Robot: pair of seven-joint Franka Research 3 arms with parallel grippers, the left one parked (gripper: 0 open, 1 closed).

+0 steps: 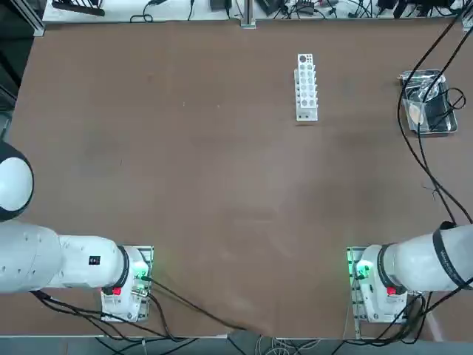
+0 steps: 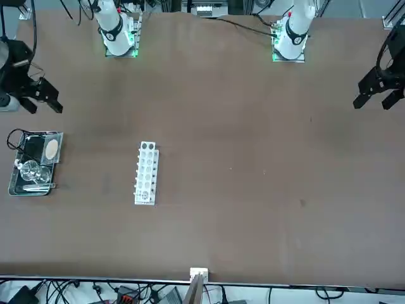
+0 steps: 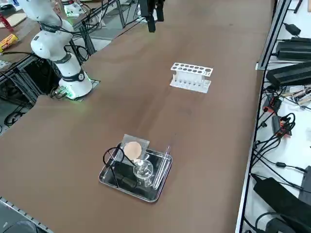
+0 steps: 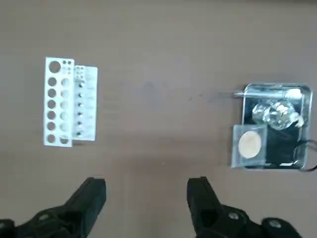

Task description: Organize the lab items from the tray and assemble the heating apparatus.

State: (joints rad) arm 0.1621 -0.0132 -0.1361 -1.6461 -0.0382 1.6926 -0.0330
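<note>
The right gripper [image 4: 146, 198] is seen in the wrist view with its two black fingers [image 4: 92, 194] spread wide apart, and nothing is held between them. It is raised above the bare brown table [image 1: 207, 185], well apart from every item. In the front view the same gripper [image 2: 39, 95] is found at the left edge, at about 12 o'clock from the tray [image 2: 12, 183].

The tray [image 3: 154, 193] is a small shiny metal rectangle with a raised rim, placed near the table's right edge. Inside it, the clear glass burner bottle [image 3: 143, 171] is seen beside the black wire tripod [image 3: 113, 158]. The grey mesh pad [image 3: 132, 148] with its round tan centre is laid partly over the tray's rim. A thin clear rod [image 3: 161, 169] is also leaned along one side.

The white tube rack [image 1: 306, 87] is set on the table, well apart from the tray, at about 9 o'clock from it in the top view.

In the top view the tray [image 1: 443, 130] is partly crossed by a black cable [image 1: 414, 140], and the glass and wire are hard to be separated there. The tripod's legs cannot be told clearly.
</note>
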